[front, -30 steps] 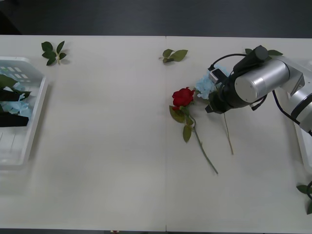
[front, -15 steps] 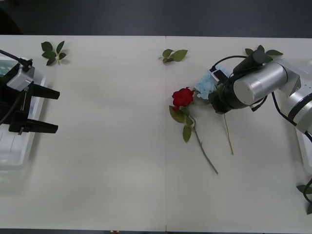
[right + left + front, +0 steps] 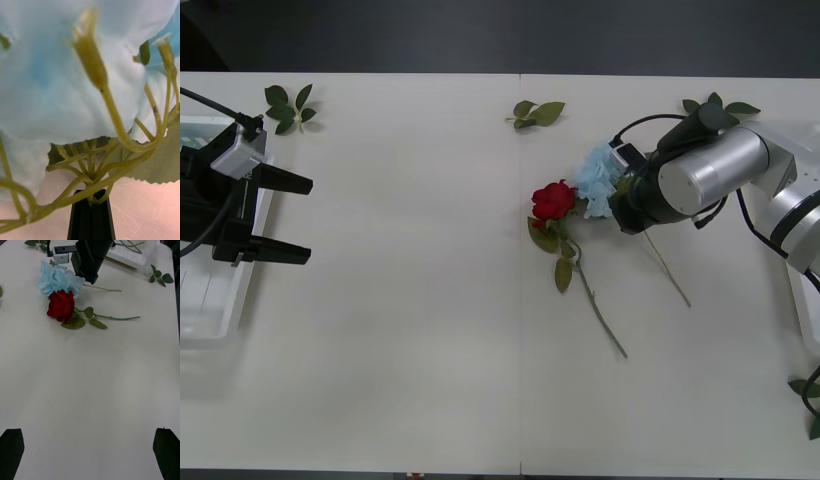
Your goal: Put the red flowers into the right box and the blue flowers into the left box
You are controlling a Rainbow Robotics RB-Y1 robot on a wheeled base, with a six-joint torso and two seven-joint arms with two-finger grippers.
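Since the right gripper (image 3: pixel 618 192) had its fingers closed on the blue flower (image 3: pixel 595 180) just under the head, the step in hand looked like carrying that stem across the table to the left box (image 3: pixel 225 300), and doing it well would mean lifting straight up first so the trailing stem cleared the red rose (image 3: pixel 554 199) lying just beside the claw, touching or nearly touching the blue head. From the front, the blue head was a fluffy pale cluster bunched ahead of the claw, with its thin stem running out behind and below the wrist toward the table edge; the rose lay on the far side of the blue head from the claw, its long green stem and dark leaves stretching away across the white table (image 3: pixel 430 350). The left gripper (image 3: pixel 280 218) hung over the near edge of the left box, well apart from the flowers, its black fingers spread wide and holding nothing. Seen from the right wrist, the blue flower (image 3: pixel 75 67) crowded close above the shut black fingers (image 3: pixel 90 217), and pale green stalks branched from one junction right at the fingertips, so the hold seemed to sit on thin stalks and I would move slowly lest it slip. Seen from the left wrist, the open fingertips (image 3: pixel 11 450) framed bare table, with the red rose (image 3: pixel 61 305) far ahead, the blue flower (image 3: pixel 58 277) just beyond it, and the right gripper (image 3: pixel 88 264) clamped behind that head.
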